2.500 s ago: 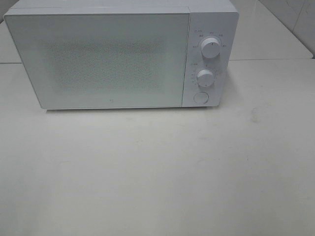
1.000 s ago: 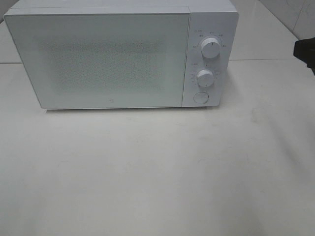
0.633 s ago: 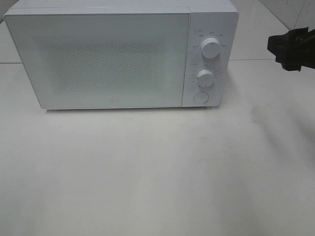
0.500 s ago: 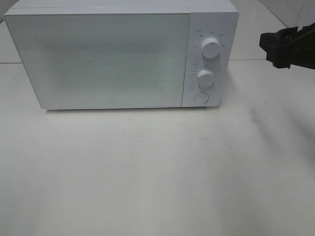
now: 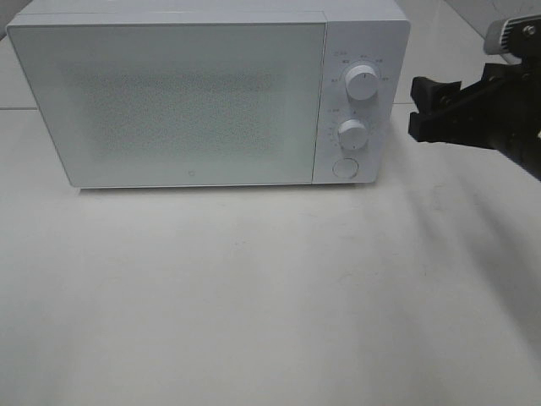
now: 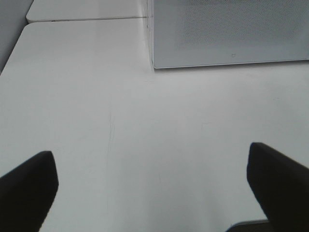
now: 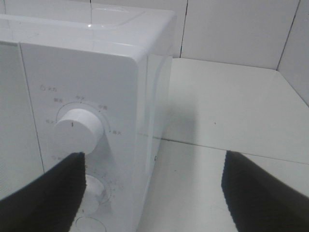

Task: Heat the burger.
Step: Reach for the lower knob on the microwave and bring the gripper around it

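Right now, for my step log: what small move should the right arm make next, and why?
Probably ease the right gripper left and down toward the round button: the microwave door is shut, and the open gripper hangs just right of the control panel.

The microwave (image 5: 363, 34) casing is smooth and white with a soft gloss, plastic or painted metal, I cannot tell which. Its door (image 5: 177, 101) is a sleek panel with a fine dotted grain. The upper knob (image 5: 362, 83) looks like smooth white plastic. The table (image 5: 270, 288) is matt off-white, faintly scuffed. My right gripper (image 5: 420, 108) and left gripper (image 6: 154, 193) are matt black, the wall tiles (image 7: 231, 29) glossy
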Robot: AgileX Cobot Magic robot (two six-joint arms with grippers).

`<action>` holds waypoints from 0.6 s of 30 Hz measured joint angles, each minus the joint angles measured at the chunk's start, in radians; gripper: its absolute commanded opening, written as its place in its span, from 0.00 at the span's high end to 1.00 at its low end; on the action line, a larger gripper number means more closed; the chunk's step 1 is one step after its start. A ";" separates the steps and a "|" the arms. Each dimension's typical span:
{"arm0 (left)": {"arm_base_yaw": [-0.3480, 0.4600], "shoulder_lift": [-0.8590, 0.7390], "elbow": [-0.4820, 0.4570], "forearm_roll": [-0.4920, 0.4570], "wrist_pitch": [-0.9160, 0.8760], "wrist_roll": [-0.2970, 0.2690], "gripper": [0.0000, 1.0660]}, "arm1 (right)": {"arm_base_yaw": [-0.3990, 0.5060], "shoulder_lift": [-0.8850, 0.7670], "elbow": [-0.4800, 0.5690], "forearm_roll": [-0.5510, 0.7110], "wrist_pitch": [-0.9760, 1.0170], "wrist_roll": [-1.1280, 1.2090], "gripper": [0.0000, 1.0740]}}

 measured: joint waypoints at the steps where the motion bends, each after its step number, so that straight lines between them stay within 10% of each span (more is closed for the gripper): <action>1: 0.000 0.000 0.000 0.000 0.000 0.000 0.06 | 0.000 0.000 0.000 0.000 0.000 0.000 0.30; 18: 0.000 0.000 0.000 0.000 0.000 0.000 0.06 | 0.323 0.243 -0.001 0.380 -0.285 -0.037 0.30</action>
